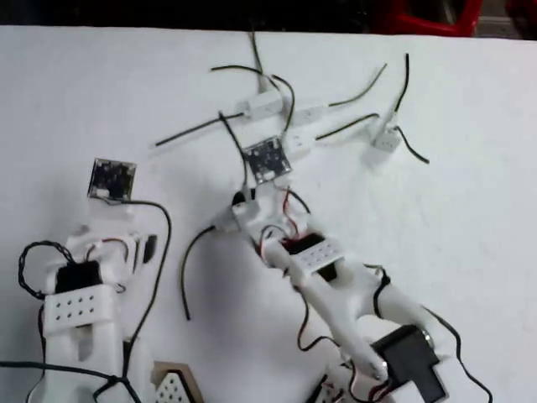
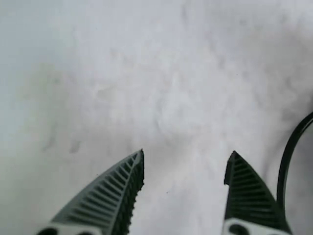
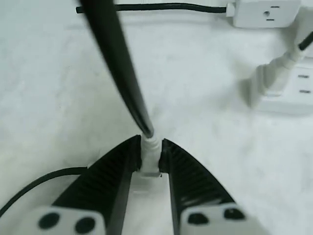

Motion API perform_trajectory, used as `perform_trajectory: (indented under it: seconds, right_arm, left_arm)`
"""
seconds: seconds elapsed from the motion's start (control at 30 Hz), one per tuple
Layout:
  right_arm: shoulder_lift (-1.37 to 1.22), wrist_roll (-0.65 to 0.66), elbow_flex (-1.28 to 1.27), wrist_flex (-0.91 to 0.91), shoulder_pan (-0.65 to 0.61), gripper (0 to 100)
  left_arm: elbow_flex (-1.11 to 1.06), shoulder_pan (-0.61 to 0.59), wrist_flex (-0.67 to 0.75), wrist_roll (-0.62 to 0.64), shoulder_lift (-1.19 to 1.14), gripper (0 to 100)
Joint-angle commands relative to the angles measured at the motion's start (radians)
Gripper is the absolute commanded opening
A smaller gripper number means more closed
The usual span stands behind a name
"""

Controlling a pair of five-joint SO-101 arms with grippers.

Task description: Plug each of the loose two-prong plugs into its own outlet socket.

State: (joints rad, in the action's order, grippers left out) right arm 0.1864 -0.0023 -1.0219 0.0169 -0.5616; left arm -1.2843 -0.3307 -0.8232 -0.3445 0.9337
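My right gripper (image 3: 150, 147) is shut on a white two-prong plug (image 3: 149, 159). The plug's black cable (image 3: 117, 68) rises away from the fingers. In the high view this gripper (image 1: 238, 210) sits near the table's middle, just short of the cluster of white outlet sockets (image 1: 298, 141). One socket (image 3: 264, 11) lies free ahead, and a second socket (image 3: 291, 90) has a white plug (image 3: 266, 77) in it. My left gripper (image 2: 188, 153) hangs open over bare white table, holding nothing. The left arm (image 1: 75, 306) stands at the lower left.
Several black cables (image 1: 186, 277) trail over the white table (image 1: 453, 235) around the sockets and between the arms. One cable (image 2: 292, 152) runs beside my left gripper. A further socket (image 1: 386, 139) lies at the back right. A brown tag (image 1: 172, 384) sits at the front edge.
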Motion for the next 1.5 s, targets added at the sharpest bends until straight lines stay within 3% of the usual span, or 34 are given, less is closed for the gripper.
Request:
perform_trajectory:
  seconds: [0.0, 0.5, 1.47]
  right_arm:
    - [-0.016, 0.032, 0.044, -0.013, 0.004, 1.7]
    - [0.125, 0.037, -0.071, -0.010, 0.013, 1.7]
    - [0.038, 0.095, -0.135, -0.048, 0.021, 1.7]
  left_arm:
    - [0.003, -0.012, 0.025, 0.012, 0.028, 27]
    - [0.003, -0.012, 0.026, 0.012, 0.027, 27]
    - [0.002, -0.012, 0.025, 0.012, 0.027, 27]
